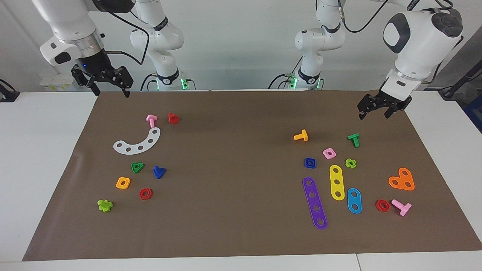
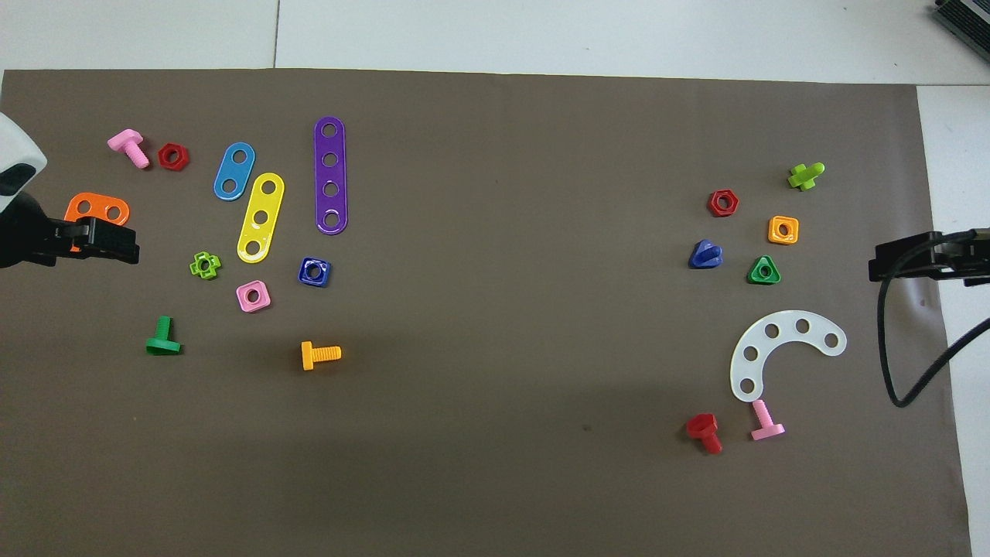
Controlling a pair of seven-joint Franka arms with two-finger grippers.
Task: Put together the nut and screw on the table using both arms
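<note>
While flat on brown mat, square nut point(image 1: 310, 162), triangular-headed screw point(image 1: 159, 171)

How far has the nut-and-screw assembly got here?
Nothing is done yet. The blue square nut and the blue screw lie apart at opposite ends of the mat. Both pincers, left and right, hang open and empty. Picking up, meeting and threading all remain.

arms point(image 1: 418, 41): white, jointed; black grippers; black cables; green base lights

Two high opposed views, shared mat point(image 1: 241, 226)
</note>
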